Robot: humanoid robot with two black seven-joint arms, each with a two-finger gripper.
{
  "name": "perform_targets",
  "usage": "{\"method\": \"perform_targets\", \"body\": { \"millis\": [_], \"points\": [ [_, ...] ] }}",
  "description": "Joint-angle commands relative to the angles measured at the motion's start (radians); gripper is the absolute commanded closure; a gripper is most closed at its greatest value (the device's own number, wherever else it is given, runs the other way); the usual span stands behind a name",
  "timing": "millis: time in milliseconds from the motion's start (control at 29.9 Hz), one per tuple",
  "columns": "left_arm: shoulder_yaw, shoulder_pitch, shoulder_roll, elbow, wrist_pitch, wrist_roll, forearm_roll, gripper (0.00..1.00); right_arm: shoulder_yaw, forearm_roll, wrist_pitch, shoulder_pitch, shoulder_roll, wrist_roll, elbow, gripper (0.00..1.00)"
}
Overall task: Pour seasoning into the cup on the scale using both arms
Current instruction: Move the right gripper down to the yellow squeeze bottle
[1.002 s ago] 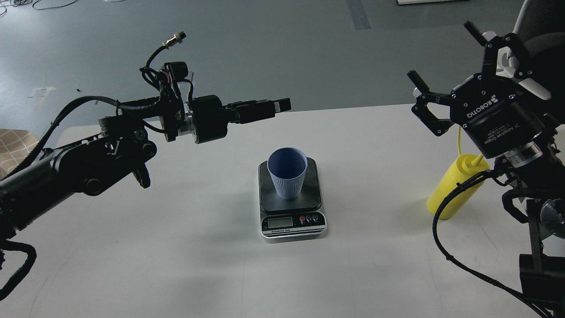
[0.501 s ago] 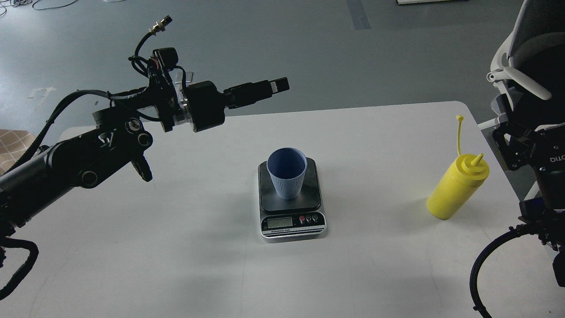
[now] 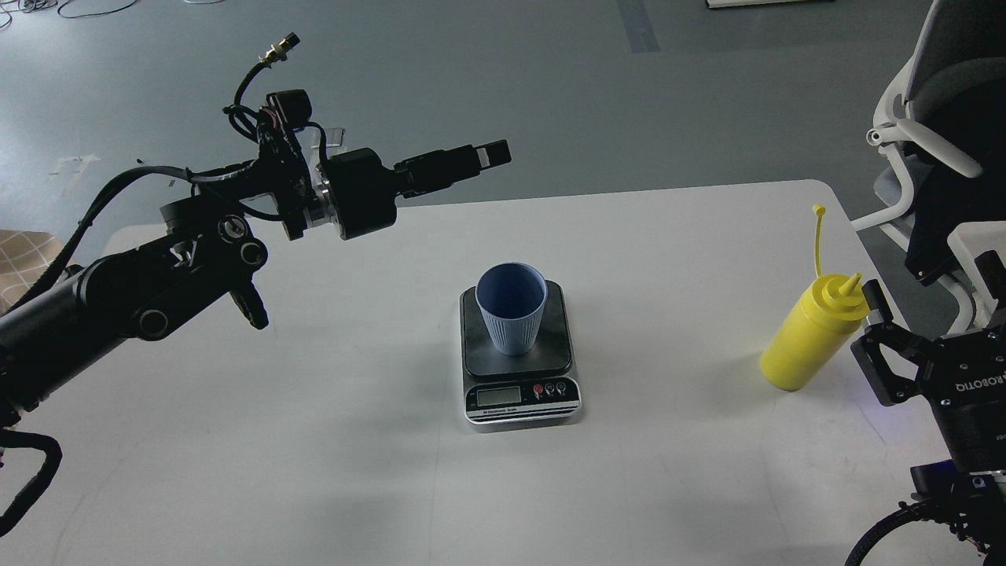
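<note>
The light-blue ribbed cup [image 3: 511,308] stands upright on the dark plate of the scale [image 3: 519,365] at the table's middle. The yellow squeeze bottle [image 3: 813,338] stands upright near the right edge, its tethered cap [image 3: 818,211] sticking up. My right gripper [image 3: 935,284] is open, low at the right edge just right of the bottle, one fingertip [image 3: 871,294] close to the bottle's shoulder, holding nothing. My left gripper [image 3: 479,157] hovers above the table's far edge, up and left of the cup, seen side-on, so its fingers cannot be told apart.
The white table [image 3: 314,440] ends just right of the bottle. A white and black office chair [image 3: 935,118] stands beyond the right corner. A checked cushion [image 3: 23,255] shows at the far left.
My right gripper has swung from high over the bottle out to the right, then down beside the bottle. My left gripper has risen a little and drawn slightly left.
</note>
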Motion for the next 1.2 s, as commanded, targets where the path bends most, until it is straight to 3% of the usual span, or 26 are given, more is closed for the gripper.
{"method": "perform_targets", "body": {
  "millis": [0,668,1170],
  "points": [
    [-0.001,0.013,0.008,-0.001,0.000,0.000,0.002,0.02,-0.026,0.003,0.000,-0.018,0.000,0.010,-0.029,0.00],
    [-0.004,0.013,0.034,-0.017,0.002,0.000,0.000,0.02,-0.085,0.011,0.000,0.007,0.004,0.008,-0.270,0.00],
    [-0.003,0.022,0.066,-0.047,0.017,0.000,0.000,0.02,-0.087,-0.008,0.000,0.185,0.004,0.008,-0.411,0.00]
  ]
}}
